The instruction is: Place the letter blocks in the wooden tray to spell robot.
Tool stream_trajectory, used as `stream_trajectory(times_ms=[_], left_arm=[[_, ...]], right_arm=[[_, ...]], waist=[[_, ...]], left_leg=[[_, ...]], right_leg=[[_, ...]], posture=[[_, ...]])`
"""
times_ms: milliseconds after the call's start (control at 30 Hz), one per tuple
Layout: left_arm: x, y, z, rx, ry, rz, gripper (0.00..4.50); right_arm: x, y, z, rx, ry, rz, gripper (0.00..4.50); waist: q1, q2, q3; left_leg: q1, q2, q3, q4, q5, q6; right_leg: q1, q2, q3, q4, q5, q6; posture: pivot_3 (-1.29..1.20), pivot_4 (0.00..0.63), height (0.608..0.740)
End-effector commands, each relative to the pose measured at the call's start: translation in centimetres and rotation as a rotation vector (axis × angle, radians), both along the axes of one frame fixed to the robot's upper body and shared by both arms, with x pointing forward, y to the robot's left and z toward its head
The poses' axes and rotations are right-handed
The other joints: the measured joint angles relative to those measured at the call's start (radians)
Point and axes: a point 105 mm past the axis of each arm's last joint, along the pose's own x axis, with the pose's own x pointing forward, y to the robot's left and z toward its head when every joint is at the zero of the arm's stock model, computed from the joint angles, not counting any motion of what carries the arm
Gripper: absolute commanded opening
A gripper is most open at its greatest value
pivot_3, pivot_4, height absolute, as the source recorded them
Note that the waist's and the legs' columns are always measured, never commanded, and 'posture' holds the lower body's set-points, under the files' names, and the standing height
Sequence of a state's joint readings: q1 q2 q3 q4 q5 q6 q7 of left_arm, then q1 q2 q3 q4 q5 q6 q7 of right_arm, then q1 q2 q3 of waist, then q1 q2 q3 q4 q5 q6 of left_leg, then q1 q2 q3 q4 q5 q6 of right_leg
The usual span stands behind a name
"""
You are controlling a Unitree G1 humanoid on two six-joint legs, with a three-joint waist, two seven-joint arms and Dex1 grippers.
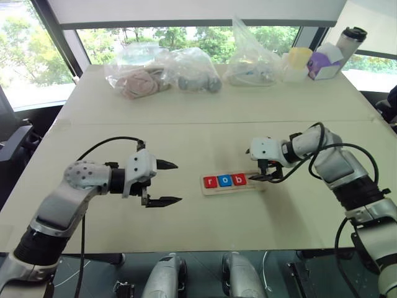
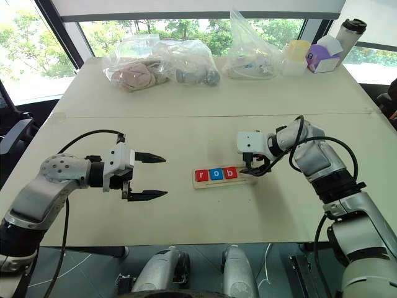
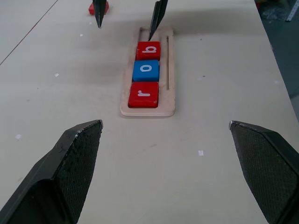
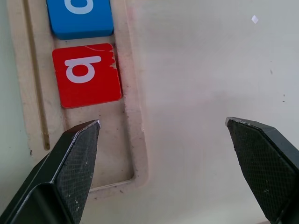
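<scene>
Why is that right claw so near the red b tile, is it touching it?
Apart. In the right wrist view the open right gripper has one finger over the wooden tray, with bare tray floor showing between it and the b tile.

Pale wooden tray (image 3: 171,70) holds a red r block (image 3: 143,94), blue o block (image 3: 146,70) and red b block (image 3: 148,50), letters white. Another red block (image 3: 99,8) lies on the beige worktop (image 3: 56,74). Gripper fingers (image 3: 70,163) are black.

Pale beige table (image 1: 186,133) filling the room, big windows (image 1: 28,56) behind, green trees outside, daylight pouring in, dark window frames.
</scene>
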State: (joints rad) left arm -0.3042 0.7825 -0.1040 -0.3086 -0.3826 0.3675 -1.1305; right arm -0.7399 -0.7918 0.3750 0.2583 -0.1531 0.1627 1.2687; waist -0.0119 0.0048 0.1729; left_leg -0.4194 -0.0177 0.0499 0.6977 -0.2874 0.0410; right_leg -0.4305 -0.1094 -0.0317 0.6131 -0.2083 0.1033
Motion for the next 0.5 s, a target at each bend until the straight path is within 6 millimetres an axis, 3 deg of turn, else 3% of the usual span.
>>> stream_trajectory(times_ms=[33, 500], left_arm=[[-0.1, -0.1, 0.6, -0.001, -0.022, -0.012, 4.5], [-0.3, -0.2, 0.5, -0.003, -0.019, -0.008, 4.5]], right_arm=[[0.0, 0.9, 1.3, 0.024, -0.044, 0.029, 4.43], [-0.4, 2.4, 1.3, 0.042, -0.036, 0.07, 4.43]], waist=[[0.0, 0.0, 0.0], [0.0, 0.0, 0.0]], left_leg=[[0.0, 0.0, 0.0, 0.0, 0.0, 0.0], [0.0, 0.0, 0.0, 0.0, 0.0, 0.0]], right_leg=[[0.0, 0.0, 0.0, 0.0, 0.0, 0.0], [0.0, 0.0, 0.0, 0.0, 0.0, 0.0]], posture=[[0.0, 0.15, 0.74], [0.0, 0.15, 0.74]])
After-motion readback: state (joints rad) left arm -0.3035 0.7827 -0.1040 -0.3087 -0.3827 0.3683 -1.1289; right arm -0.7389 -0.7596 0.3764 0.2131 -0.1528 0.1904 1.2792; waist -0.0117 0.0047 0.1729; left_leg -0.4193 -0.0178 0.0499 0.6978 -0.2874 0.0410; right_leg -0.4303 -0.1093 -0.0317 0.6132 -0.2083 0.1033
